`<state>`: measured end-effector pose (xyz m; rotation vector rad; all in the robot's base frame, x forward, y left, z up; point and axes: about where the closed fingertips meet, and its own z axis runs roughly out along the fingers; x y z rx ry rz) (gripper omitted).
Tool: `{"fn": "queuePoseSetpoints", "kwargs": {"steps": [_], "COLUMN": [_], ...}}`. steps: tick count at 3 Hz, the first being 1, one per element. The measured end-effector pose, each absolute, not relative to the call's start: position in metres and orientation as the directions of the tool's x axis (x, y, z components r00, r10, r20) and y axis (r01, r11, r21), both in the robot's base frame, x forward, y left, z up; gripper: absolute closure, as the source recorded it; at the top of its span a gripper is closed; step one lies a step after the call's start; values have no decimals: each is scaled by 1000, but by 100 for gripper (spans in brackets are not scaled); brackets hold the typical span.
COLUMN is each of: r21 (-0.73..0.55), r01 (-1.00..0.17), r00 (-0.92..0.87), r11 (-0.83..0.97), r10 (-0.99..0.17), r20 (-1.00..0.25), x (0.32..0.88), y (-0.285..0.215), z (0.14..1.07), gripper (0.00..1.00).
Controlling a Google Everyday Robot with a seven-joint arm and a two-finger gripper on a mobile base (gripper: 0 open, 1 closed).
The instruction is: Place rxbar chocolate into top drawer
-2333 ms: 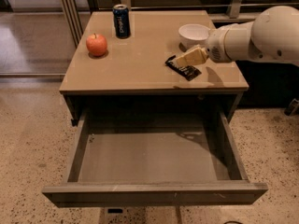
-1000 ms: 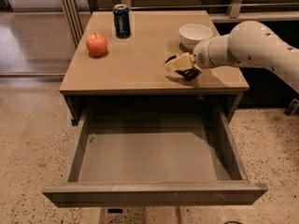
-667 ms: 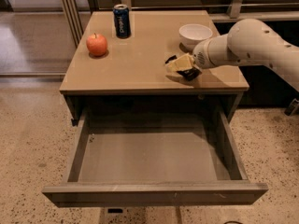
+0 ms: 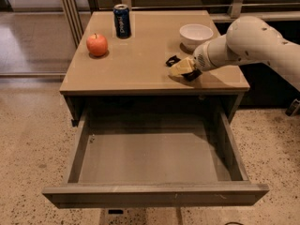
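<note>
The rxbar chocolate (image 4: 173,60) lies flat on the tan table top (image 4: 140,64), right of centre near the front edge. Only its black ends show, on either side of my gripper. My gripper (image 4: 182,68) is down on the middle of the bar, at the end of the white arm (image 4: 248,41) that reaches in from the right. The top drawer (image 4: 154,193) is pulled fully out below the table. Its bare grey inside holds nothing.
A white bowl (image 4: 196,34) stands just behind my gripper. A dark blue soda can (image 4: 122,20) stands at the back of the table and a red apple (image 4: 97,44) at the left. The floor is speckled, and a dark cabinet stands to the right.
Since 2.3 s ago my gripper has moved down and left onto the bar. Over the last second my gripper has tilted and moved slightly down.
</note>
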<state>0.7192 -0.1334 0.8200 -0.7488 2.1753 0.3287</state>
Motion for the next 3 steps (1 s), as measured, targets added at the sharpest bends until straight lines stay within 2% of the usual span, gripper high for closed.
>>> {"fn": "queuePoseSetpoints", "kwargs": {"steps": [1, 3], "r21": [-11, -17], "r01": [-620, -619], "r00": [-531, -540], "r11": [784, 785], "r10": [-431, -441], "r20": [-729, -717], "x": [719, 720], "y": [-134, -137], "z": [809, 813], "gripper": [32, 77]}}
